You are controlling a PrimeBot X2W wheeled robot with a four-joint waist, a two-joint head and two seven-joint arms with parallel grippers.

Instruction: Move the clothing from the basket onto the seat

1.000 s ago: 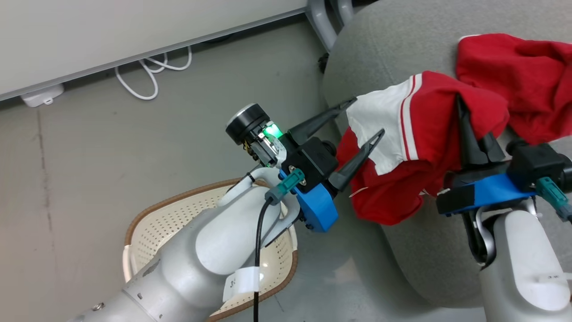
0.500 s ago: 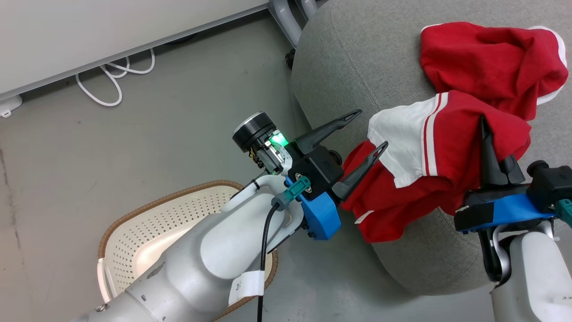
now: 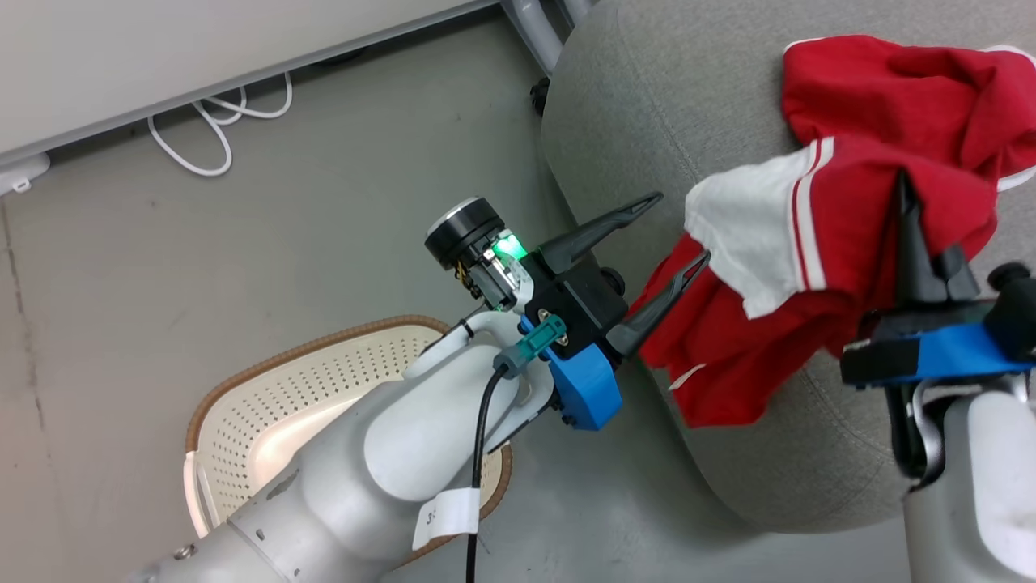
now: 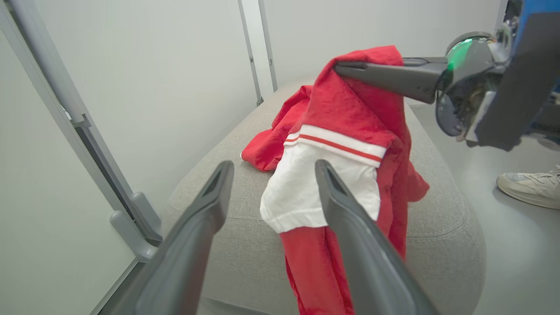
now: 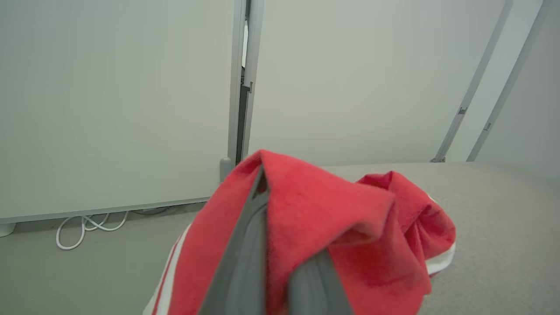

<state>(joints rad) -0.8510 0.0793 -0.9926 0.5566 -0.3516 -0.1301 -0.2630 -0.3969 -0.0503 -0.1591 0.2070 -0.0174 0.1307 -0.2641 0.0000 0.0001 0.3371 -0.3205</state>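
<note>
Dangling a red garment (image 3: pixel 850 219) over the seat (image 3: pixel 631 105) edge, right claw (image 3: pixel 905 194) clamped on it, left claw (image 3: pixel 684 227) wide, empty

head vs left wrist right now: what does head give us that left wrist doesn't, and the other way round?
Head view, not left wrist: the basket on the floor and a white cable by the wall. Left wrist, not head: a person's shoe on the floor beside the seat. Both: the seat, the open left pincer, and the right pincer shut on the held garment, which hangs over the seat's edge.
</note>
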